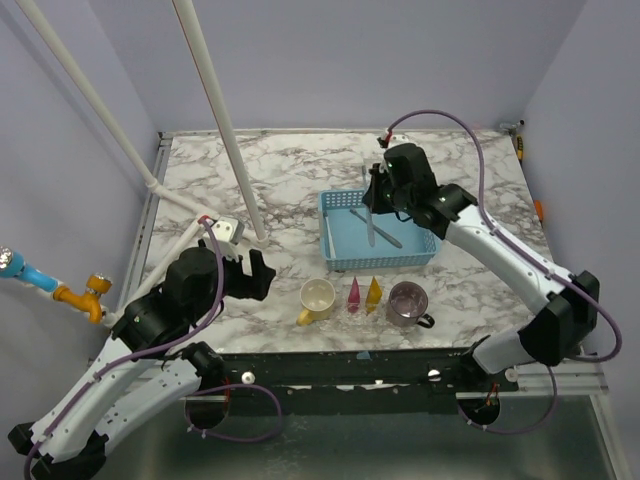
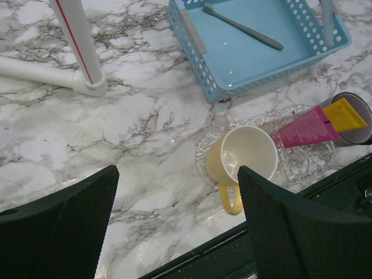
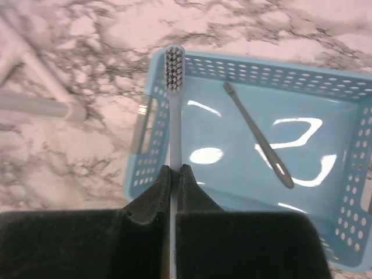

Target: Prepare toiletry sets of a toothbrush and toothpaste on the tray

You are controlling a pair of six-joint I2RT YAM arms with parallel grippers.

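Right gripper (image 3: 174,171) pinches the pale blue toothbrush (image 3: 175,110), bristles clear only in its wrist view; grey toothbrush (image 3: 258,136) lies right of it in the basket (image 3: 261,74). Arm reaches forward, probably tilted downward.

lower centre of the right wrist view, the handle of the pale blue brush (image 3: 174,104) is hidden between the pinched fingers of the right gripper (image 3: 174,170). in the left wrist view the top edge crops the blue basket (image 2: 261,75), and the purple mug (image 2: 360,132), cut by the right edge, sits partly behind the yellow tube (image 2: 344,114).
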